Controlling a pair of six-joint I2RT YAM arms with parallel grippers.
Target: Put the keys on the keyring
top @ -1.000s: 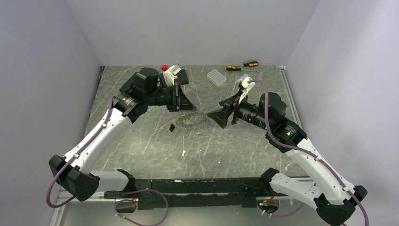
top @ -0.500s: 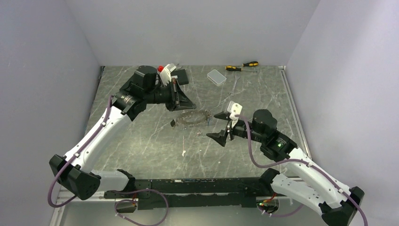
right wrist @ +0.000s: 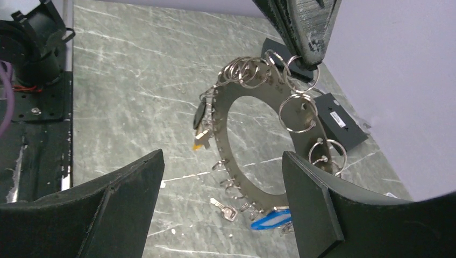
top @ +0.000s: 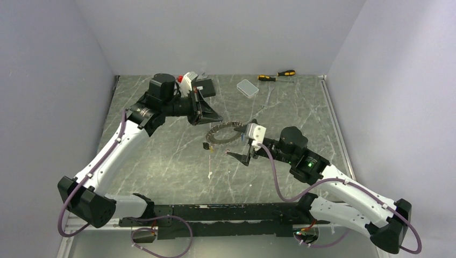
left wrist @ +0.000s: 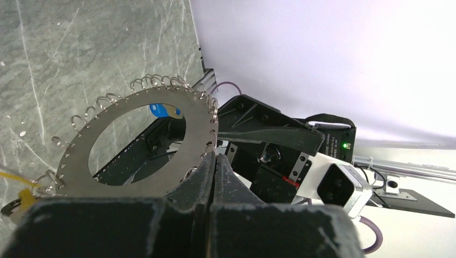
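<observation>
Your left gripper (left wrist: pixel 215 156) is clamped on the rim of the keyring (left wrist: pixel 72 172), holding it up over the table (top: pixel 161 156); a blue-tagged key (right wrist: pixel 270 219) sits at its lower edge; your right gripper (top: pixel 243 138) gapes wide just beside it.

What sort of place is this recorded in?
Probably a lab test cell: plain pale walls box in a marbled tabletop, the left arm and right arm are bolted at its near edge, and props like screwdrivers and a clear plastic box lie at the back.

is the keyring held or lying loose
Held: the left gripper is shut on the rim of the keyring, seen from the left wrist.
</observation>
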